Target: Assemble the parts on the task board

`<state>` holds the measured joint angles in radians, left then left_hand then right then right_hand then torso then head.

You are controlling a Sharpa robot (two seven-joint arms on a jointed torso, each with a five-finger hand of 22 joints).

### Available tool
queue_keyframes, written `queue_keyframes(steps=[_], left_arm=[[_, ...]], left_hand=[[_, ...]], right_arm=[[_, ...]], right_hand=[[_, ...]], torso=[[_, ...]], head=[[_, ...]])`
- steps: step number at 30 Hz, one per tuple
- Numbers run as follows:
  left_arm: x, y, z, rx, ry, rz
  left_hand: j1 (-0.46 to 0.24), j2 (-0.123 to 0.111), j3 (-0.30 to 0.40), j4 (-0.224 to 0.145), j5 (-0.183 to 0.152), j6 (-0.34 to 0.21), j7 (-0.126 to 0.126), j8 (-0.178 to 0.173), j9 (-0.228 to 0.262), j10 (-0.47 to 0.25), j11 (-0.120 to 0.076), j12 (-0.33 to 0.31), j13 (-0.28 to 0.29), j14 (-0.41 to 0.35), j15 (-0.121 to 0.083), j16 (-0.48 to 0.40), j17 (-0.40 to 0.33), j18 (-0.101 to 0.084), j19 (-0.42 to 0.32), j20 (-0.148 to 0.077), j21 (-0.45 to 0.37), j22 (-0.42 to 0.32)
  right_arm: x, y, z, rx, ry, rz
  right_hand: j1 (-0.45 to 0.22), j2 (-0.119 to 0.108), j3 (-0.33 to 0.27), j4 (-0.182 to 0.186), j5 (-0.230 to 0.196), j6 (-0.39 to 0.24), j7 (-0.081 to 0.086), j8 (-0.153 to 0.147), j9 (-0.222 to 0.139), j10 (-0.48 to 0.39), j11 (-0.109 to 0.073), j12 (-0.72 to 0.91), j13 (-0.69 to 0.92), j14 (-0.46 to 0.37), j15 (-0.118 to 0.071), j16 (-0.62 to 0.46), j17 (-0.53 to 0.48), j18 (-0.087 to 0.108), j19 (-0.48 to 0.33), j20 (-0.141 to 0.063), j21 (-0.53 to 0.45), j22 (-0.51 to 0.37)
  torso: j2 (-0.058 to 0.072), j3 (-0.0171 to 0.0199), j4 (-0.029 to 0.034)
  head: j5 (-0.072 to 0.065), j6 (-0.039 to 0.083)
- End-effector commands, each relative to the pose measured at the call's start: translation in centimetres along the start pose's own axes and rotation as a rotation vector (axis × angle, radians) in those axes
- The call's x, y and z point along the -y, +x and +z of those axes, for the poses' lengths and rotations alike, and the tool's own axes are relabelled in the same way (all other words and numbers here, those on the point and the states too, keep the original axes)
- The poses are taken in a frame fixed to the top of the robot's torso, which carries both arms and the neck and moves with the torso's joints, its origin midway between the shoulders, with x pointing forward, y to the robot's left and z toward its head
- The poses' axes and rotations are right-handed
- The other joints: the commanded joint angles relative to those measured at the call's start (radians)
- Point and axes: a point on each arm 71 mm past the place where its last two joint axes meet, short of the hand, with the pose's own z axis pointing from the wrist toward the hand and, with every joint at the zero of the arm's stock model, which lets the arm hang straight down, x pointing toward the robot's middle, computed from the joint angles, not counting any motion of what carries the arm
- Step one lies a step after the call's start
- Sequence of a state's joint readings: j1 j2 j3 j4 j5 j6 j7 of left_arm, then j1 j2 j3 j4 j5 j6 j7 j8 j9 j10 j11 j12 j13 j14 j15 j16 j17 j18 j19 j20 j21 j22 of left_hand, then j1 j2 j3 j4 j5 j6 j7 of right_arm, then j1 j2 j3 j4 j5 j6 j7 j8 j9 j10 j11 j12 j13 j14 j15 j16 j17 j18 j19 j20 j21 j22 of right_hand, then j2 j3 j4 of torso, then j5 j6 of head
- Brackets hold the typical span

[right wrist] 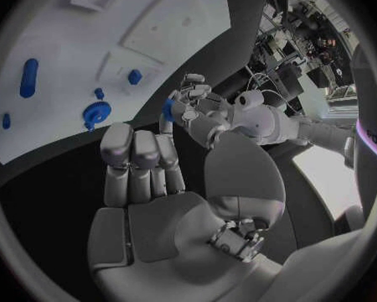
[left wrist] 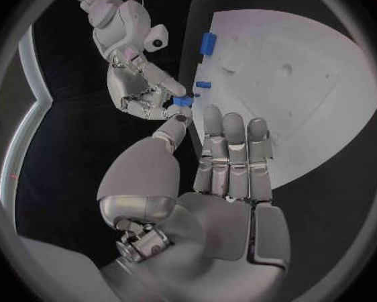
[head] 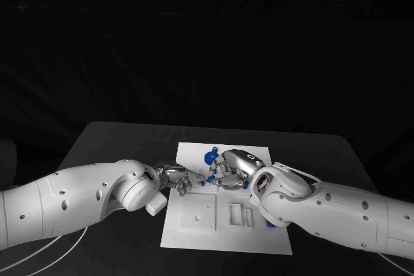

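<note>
A small blue part (right wrist: 168, 109) sat pinched in the fingertips of the right hand, raised above the white task board's (head: 267, 240) middle. The left hand was close to it. A blue gear (right wrist: 96, 111) and a blue peg (right wrist: 28, 77) lay on the board, which rested on the black table (head: 121, 138).

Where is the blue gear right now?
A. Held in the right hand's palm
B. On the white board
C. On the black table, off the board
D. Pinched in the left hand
B: the right wrist view shows the blue gear sitting on the white board, among other small blue pieces.
</note>
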<state>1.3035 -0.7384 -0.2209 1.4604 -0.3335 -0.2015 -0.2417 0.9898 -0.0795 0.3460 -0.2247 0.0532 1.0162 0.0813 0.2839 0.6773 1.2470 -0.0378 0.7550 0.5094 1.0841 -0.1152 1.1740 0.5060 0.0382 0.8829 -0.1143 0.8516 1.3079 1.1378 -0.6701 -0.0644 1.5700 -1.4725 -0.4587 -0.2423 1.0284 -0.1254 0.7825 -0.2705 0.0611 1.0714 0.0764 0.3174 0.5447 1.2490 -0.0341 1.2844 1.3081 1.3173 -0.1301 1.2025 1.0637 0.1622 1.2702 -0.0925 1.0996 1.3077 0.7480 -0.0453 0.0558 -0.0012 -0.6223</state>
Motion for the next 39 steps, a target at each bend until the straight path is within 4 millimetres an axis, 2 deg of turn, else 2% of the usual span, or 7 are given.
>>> queue_keyframes(steps=[1,8,15,39], left_arm=[[0.27,0.36,0.0,-0.024,0.016,-0.006],[0.38,0.6,0.06,-0.033,0.017,0.002],[0.42,0.64,0.11,-0.032,0.018,0.009],[0.51,0.7,0.23,-0.031,0.02,0.018]], left_hand=[[0.005,-0.012,-0.002,-0.012,-0.004,-0.008,-0.002,0.007,0.0,-0.003,0.007,-0.006,0.002,0.001,0.004,-0.003,0.002,-0.009,0.004,-0.092,-0.004,0.008],[0.013,-0.012,-0.005,-0.031,-0.004,-0.007,-0.003,0.01,0.0,-0.002,0.007,-0.007,0.003,0.001,0.004,-0.003,0.003,-0.008,0.006,-0.091,-0.006,0.009],[0.02,-0.002,-0.003,-0.042,-0.004,-0.007,-0.003,0.012,0.0,-0.002,0.006,-0.007,0.004,0.002,0.004,-0.003,0.003,-0.008,0.008,-0.091,-0.007,0.01],[0.029,0.012,0.002,-0.053,-0.004,-0.007,-0.003,0.015,-0.001,-0.001,0.006,-0.008,0.005,0.002,0.004,-0.003,0.004,-0.009,0.01,-0.09,-0.009,0.011]], right_arm=[[-0.25,0.07,0.03,0.001,-0.017,-0.003],[-0.51,0.1,0.05,0.004,-0.024,0.0],[-0.79,0.12,0.01,0.006,-0.031,0.004],[-0.84,0.18,0.09,0.002,-0.033,0.001]], right_hand=[[0.009,-0.001,0.006,-0.001,-0.005,0.008,0.001,0.007,0.001,0.004,0.001,0.001,0.01,0.002,-0.009,0.004,0.0,0.1,0.003,-0.004,0.005,0.014],[0.009,-0.001,0.007,-0.001,-0.005,0.008,0.001,0.007,0.001,0.004,0.001,0.002,0.01,0.002,-0.009,0.004,0.0,0.1,0.004,-0.004,0.005,0.014],[0.009,-0.001,0.007,-0.001,-0.005,0.008,0.001,0.007,0.001,0.004,0.001,0.001,0.01,0.002,-0.009,0.004,0.0,0.1,0.004,-0.004,0.005,0.014],[0.01,-0.001,0.008,-0.001,-0.005,0.008,0.001,0.007,0.002,0.005,0.001,0.002,0.01,0.002,-0.009,0.004,0.0,0.1,0.004,-0.005,0.004,0.014]], torso=[[0.0,0.0004,-0.0006],[0.0,0.0005,-0.0003],[0.0,0.0004,-0.0005],[0.0,-0.0007,-0.0002]], head=[[-0.001,-0.001],[-0.001,-0.002],[-0.001,-0.002],[-0.001,-0.003]])
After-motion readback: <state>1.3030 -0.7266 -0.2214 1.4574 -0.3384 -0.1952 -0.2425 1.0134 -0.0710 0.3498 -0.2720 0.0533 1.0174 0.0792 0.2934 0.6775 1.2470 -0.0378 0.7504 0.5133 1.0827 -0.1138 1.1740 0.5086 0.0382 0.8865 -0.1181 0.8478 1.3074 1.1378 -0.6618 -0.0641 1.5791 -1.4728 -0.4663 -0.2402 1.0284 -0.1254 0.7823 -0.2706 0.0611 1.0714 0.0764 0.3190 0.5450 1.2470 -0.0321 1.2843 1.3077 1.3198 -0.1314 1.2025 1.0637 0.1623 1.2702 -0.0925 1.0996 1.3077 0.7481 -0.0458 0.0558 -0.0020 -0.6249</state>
